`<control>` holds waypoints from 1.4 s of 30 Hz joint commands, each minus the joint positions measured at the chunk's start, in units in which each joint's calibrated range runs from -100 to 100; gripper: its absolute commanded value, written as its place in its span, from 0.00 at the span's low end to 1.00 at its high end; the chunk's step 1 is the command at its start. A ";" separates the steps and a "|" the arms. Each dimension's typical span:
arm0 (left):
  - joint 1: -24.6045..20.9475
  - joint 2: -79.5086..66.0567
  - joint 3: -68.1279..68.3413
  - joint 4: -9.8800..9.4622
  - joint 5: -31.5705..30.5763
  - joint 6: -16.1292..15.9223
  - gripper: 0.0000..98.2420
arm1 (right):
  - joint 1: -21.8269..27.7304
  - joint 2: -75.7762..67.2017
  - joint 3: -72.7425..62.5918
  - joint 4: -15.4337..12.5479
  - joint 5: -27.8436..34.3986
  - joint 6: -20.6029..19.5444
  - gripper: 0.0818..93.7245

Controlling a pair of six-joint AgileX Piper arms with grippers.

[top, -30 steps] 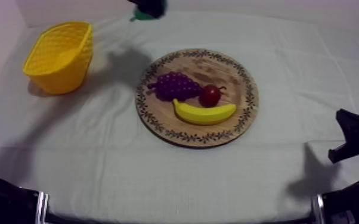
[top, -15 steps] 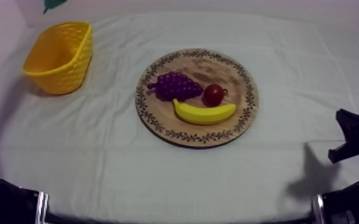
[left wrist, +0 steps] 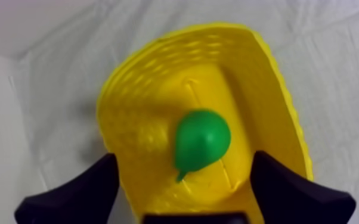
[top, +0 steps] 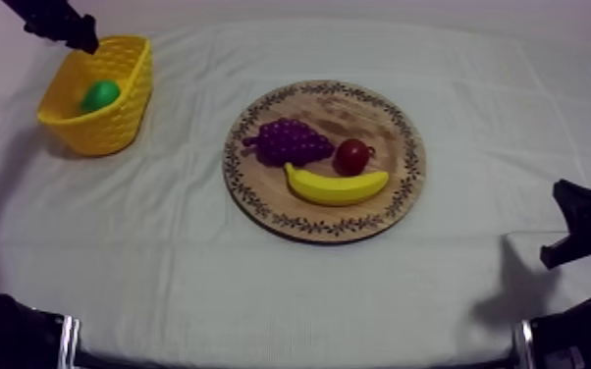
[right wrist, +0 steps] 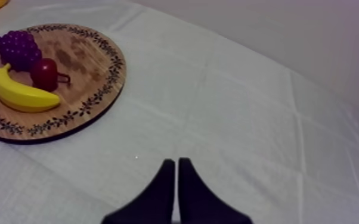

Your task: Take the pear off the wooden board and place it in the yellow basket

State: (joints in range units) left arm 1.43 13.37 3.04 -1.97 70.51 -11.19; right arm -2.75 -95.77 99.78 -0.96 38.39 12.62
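Left gripper [left wrist: 183, 156] hangs spread open and empty above the yellow basket [top: 113, 123]. The pear [top: 100, 94] lies inside it, off the wooden board [top: 260, 201]. The fingers are well above the rim, clear to move away. Right gripper [right wrist: 177, 164] rests closed.

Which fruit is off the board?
The green pear: it lies in the yellow basket; banana, grapes and small red fruit are on the wooden board.
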 commanded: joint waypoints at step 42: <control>-3.04 -83.72 73.82 4.43 -37.72 9.02 0.00 | -0.08 0.02 0.00 0.01 0.00 -0.04 0.00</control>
State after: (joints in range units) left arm -1.49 -65.47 66.94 2.46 34.32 -2.29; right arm -2.83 -95.77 99.78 -0.96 38.39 12.57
